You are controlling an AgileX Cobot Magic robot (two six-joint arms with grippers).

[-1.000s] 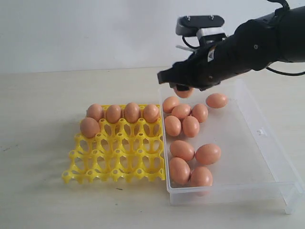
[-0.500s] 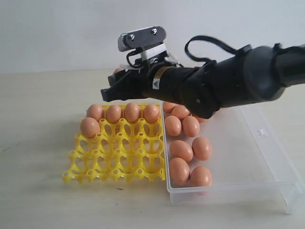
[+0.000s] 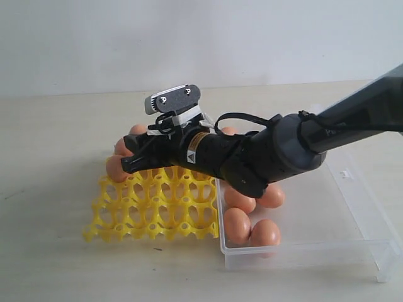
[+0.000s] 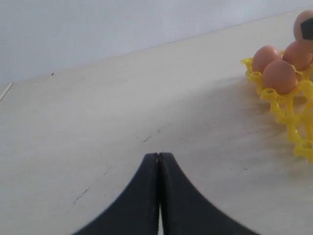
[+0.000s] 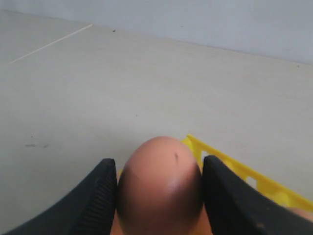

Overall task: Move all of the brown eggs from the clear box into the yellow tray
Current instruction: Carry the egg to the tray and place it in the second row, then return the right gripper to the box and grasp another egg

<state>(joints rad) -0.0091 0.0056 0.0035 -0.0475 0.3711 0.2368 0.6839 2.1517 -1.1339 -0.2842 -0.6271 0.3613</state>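
While between jaws, egg over tray

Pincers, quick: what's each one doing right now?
Left pincer: closed, holding nothing.
Right pincer: closed on a brown egg, above the yellow tray.

My L gripper: jaws pressed together, nothing btwn, well above the table. Yellow tray corner well apart, farther off, w/ three brown eggs in its cups.

Front cups of the yellow tray lie open; the right arm spans its back.
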